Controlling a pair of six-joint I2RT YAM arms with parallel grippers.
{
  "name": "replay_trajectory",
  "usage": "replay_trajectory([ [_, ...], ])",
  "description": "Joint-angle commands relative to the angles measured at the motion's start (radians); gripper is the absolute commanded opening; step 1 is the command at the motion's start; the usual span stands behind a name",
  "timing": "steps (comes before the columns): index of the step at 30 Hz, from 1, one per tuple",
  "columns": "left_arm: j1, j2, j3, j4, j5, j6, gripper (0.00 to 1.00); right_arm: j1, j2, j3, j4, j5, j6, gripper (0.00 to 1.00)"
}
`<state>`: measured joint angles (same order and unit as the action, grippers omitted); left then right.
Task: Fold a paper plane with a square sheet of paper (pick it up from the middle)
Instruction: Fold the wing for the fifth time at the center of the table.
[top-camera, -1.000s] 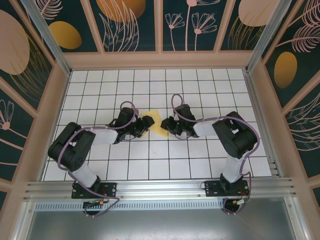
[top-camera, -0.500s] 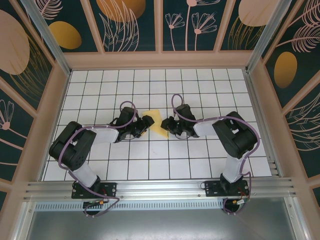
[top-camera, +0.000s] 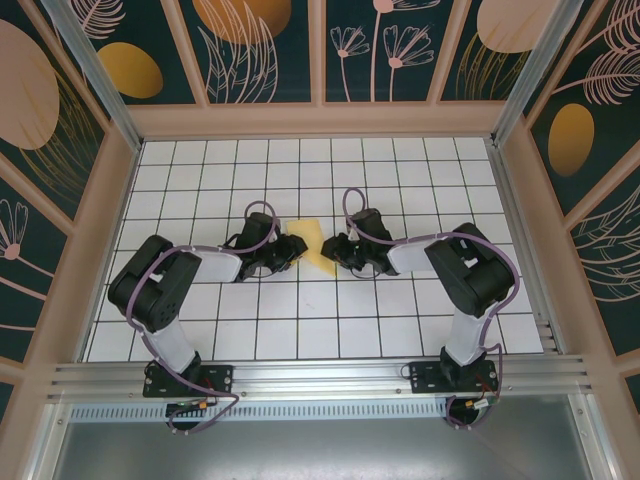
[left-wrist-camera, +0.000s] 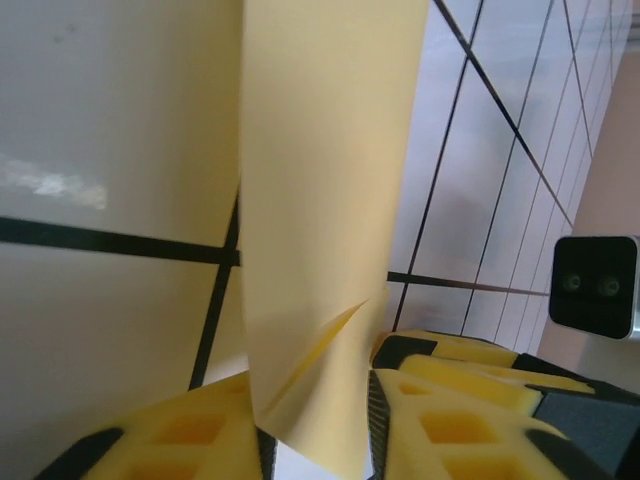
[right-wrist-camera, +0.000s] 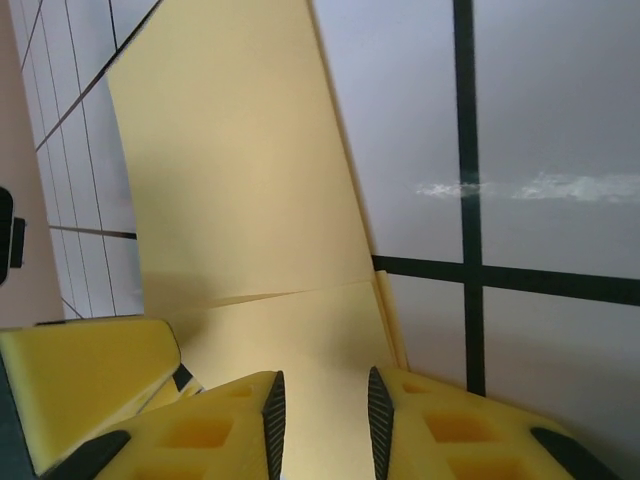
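The square sheet of paper (top-camera: 313, 249) is pale yellow, folded with angled edges, and sits on the gridded floor between my two grippers. My left gripper (top-camera: 292, 249) meets it from the left. In the left wrist view a creased flap of the paper (left-wrist-camera: 320, 200) stands up between the pads of the left gripper (left-wrist-camera: 318, 405) and reaches from pad to pad. My right gripper (top-camera: 334, 250) comes from the right. In the right wrist view the paper (right-wrist-camera: 240, 200) lies flat under the right gripper (right-wrist-camera: 320, 405), whose jaws stand a narrow gap apart.
The white floor (top-camera: 300, 320) with its black grid runs all round the paper. Patterned walls (top-camera: 320, 60) and wooden posts close in three sides. An aluminium rail (top-camera: 320, 380) carries the arm bases at the near edge. The right arm's wrist camera (left-wrist-camera: 595, 285) sits close beyond the left fingers.
The left arm's elbow has swung right, toward the paper. The left jaws have drawn in around the paper flap. The right arm has held its place.
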<state>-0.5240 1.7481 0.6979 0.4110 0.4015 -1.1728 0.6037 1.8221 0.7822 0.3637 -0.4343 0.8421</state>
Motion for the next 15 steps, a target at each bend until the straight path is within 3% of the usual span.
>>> replay_trajectory([
  [1,-0.005,0.016,0.023,0.041,0.017,-0.006,0.2,-0.015,-0.032,-0.022,-0.035,0.032,-0.11,0.35],
  [4,-0.005,0.013,0.02,0.038,0.008,-0.01,0.09,-0.023,-0.083,-0.017,-0.029,0.057,-0.214,0.45],
  [7,-0.007,0.004,0.026,0.015,0.0,-0.013,0.06,-0.022,-0.143,-0.021,-0.042,0.096,-0.334,0.52],
  [11,-0.009,-0.004,0.034,-0.019,-0.012,-0.018,0.06,0.015,-0.212,-0.075,-0.027,0.176,-0.501,0.52],
  [15,-0.013,-0.003,0.042,-0.034,-0.012,-0.025,0.06,0.122,-0.258,-0.141,0.016,0.348,-0.689,0.44],
])
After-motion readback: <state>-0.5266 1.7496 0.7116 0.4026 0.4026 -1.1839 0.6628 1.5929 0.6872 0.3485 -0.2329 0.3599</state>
